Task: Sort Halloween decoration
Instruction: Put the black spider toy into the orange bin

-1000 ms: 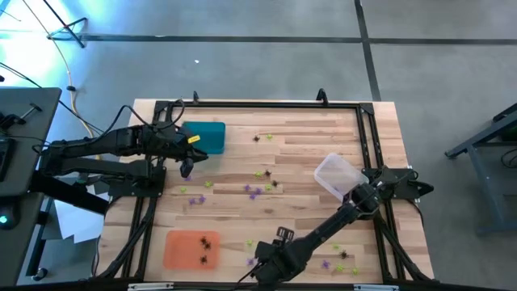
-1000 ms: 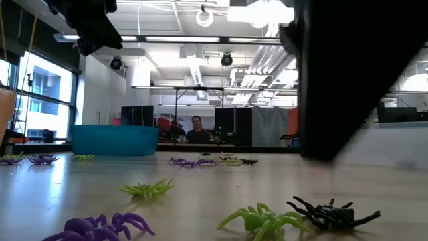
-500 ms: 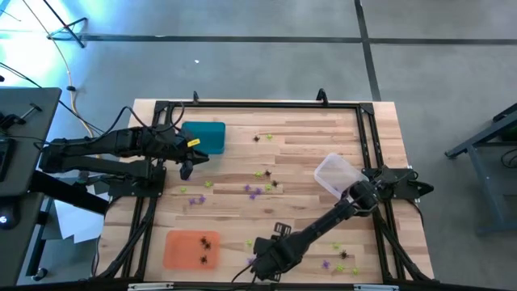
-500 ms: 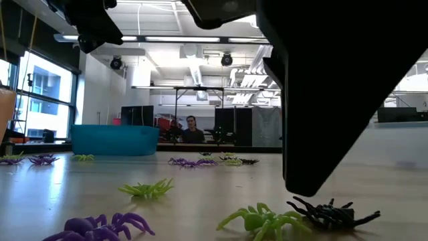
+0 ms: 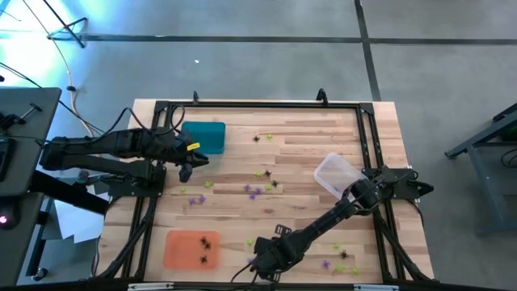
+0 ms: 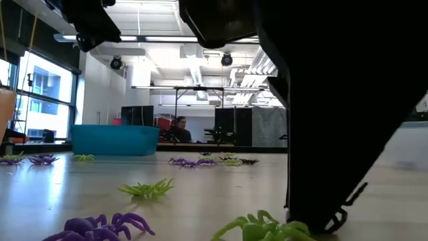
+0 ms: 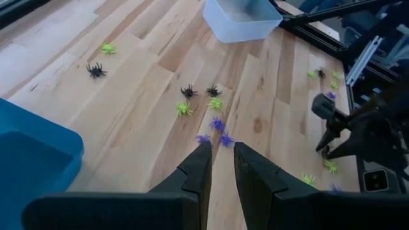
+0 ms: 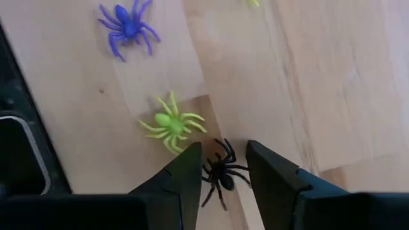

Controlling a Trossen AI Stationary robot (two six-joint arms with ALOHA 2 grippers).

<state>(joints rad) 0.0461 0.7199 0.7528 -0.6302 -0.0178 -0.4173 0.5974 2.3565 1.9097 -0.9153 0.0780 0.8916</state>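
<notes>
Scanning from the left of the counter (image 5: 307, 137), I see my left arm reaching in beside the teal tray (image 5: 205, 136), which sits at the far left corner. Its left pincer (image 7: 218, 160) hangs above the wood just in front of that tray, fingers drawn close with only a narrow slit between them and nothing in it.

Below that, near the front edge, the orange tray (image 5: 190, 248) holds three black spiders (image 5: 205, 241). A few purple spiders (image 5: 192, 200) lie between the two trays.

Toward the middle, a loose cluster of spiders (image 5: 260, 187) in purple, green and black lies on the bare wood, and a couple more sit farther back.

My right arm stretches diagonally from the right side down to the front edge, just right of the orange tray. The right pincer (image 8: 221, 167) is down at the counter, fingers apart, with one black spider (image 8: 221, 170) lying between the tips; I cannot tell whether they touch it. A green spider (image 8: 170, 124) lies just beside it, a purple spider (image 8: 126, 23) a bit farther off.

On the right, a clear tray (image 5: 337, 176) rests by the arm's base, and a few more spiders (image 5: 342, 259) are scattered near the front right corner.
</notes>
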